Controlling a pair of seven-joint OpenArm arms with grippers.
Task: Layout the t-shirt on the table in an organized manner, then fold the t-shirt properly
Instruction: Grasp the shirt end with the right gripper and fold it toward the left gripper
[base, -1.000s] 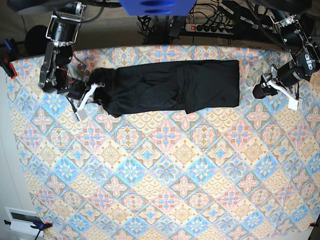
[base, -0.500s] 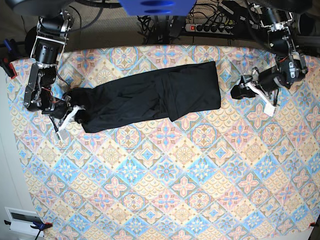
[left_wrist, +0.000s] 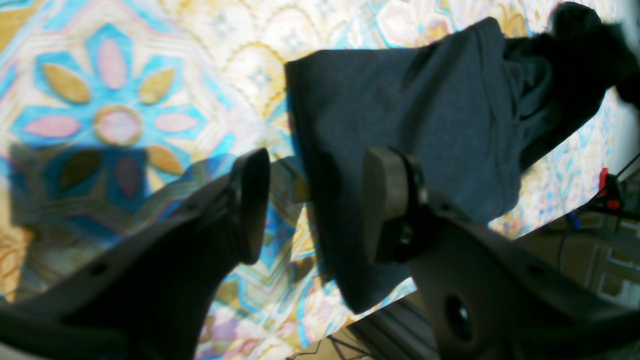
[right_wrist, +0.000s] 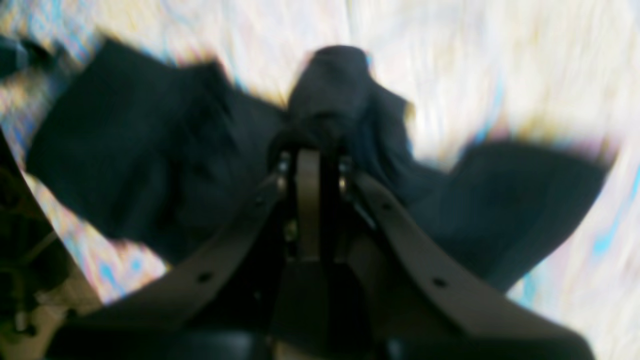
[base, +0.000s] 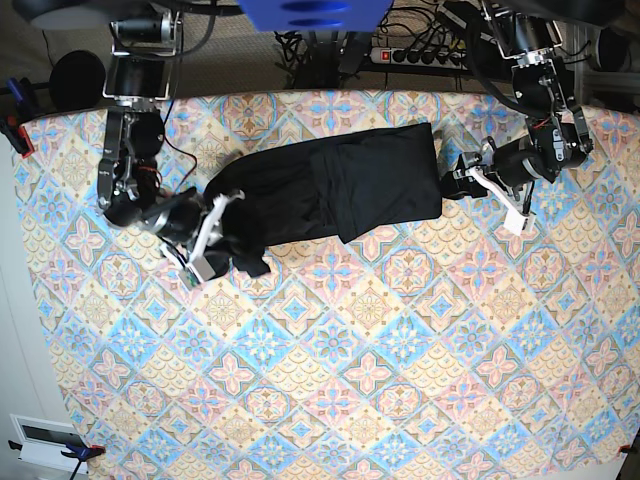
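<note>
1. table (base: 330, 380): patterned cloth fills nearly all of the base view. Pastel diamond tiles in blue, pink, yellow, cream. Lower two fifths carry almost nothing but the pattern.
2. t-shirt (base: 340, 185): plain black, lying on the table around 12 o'clock of the base view, as a long band running from 9 to 3, tilted so the 3 o'clock end sits slightly higher. That end is flat with a straight edge; a fold line crosses the band near the middle. The 9 o'clock end is bunched and rumpled, with a tail of fabric hanging toward 6.
3. right gripper (base: 215, 228): at the bunched end, about 10 o'clock of the base view. Jaws pinched together on a gathered lump of the t-shirt (right_wrist: 330, 95); in the right wrist view the fabric fans out to both sides of the pinch. That view is heavily blurred.
4. left gripper (base: 462, 178): about 2 o'clock of the base view, just beside the straight edge of the shirt. Jaws partly open, nothing between them. In the left wrist view the fingers (left_wrist: 247, 205) sit above the cloth and the shirt edge (left_wrist: 400, 110), one either side of the hem line; contact with the fabric can't be confirmed.
</note>
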